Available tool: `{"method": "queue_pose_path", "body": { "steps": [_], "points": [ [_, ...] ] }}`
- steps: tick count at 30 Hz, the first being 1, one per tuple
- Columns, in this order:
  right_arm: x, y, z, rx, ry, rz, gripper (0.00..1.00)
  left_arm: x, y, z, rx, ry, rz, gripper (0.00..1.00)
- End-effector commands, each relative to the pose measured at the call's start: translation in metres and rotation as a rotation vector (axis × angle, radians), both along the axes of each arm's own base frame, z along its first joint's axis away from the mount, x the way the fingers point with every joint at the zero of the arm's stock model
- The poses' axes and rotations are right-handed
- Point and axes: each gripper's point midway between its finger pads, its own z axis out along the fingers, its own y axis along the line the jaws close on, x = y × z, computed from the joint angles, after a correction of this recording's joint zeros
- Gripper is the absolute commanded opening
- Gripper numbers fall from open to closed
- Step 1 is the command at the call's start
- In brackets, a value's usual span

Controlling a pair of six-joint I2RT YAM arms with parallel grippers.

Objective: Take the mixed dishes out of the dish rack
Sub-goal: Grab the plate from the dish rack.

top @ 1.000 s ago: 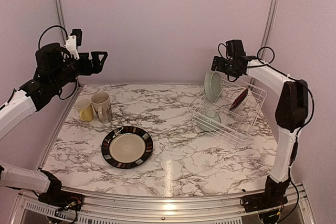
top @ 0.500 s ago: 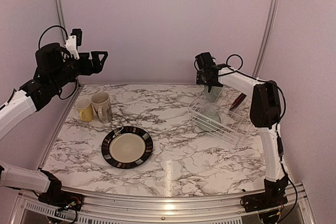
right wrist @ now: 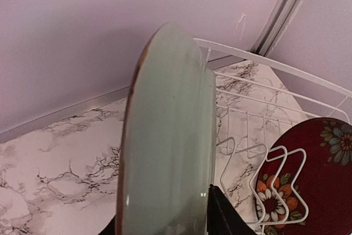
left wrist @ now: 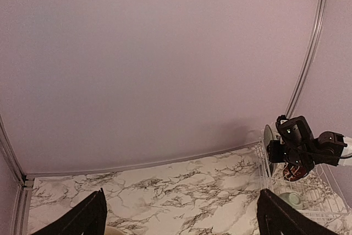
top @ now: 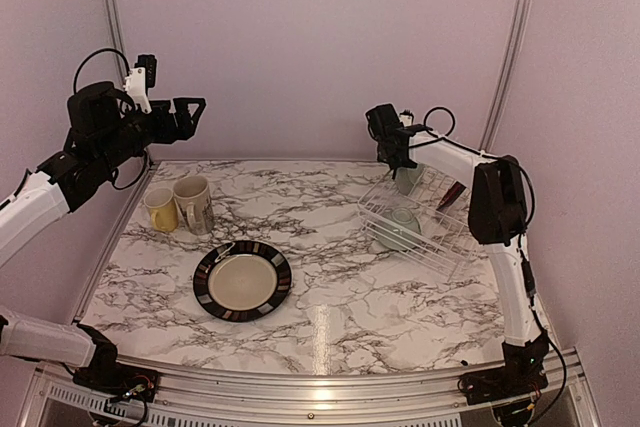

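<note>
Straddling the rim of the pale-green plate [right wrist: 168, 136], the right gripper [top: 398, 159] sits partly open; whether it bites yet I cannot tell; the plate stands on edge at the far-left end of the dish rack [right wrist: 264, 61], far right of the scene; a thin hold could let it swing, snag the wire prongs [right wrist: 275, 185] or knock the red plate [right wrist: 316, 174] to its right; left gripper [top: 190, 112] wide open, empty, high far left.
</note>
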Motion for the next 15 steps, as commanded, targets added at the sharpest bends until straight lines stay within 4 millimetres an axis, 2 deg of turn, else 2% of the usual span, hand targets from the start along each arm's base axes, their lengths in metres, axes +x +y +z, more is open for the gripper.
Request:
{"method": "queue_pose_path", "body": {
  "steps": [1, 3, 10, 15],
  "points": [
    [0.000, -0.001, 0.027, 0.017, -0.063, -0.037, 0.32, 0.001, 0.000, 0.000, -0.003, -0.008, -0.006, 0.98],
    [0.000, -0.002, 0.030, 0.018, -0.069, -0.042, 0.31, 0.000, 0.000, 0.001, -0.004, -0.009, -0.008, 0.98],
    [-0.005, -0.003, 0.055, -0.025, -0.110, -0.067, 0.08, 0.000, -0.001, 0.001, -0.007, -0.008, -0.011, 0.98],
    [-0.012, -0.007, 0.078, -0.077, -0.136, -0.091, 0.00, 0.001, -0.001, 0.000, -0.006, -0.006, -0.011, 0.98]
  ]
}}
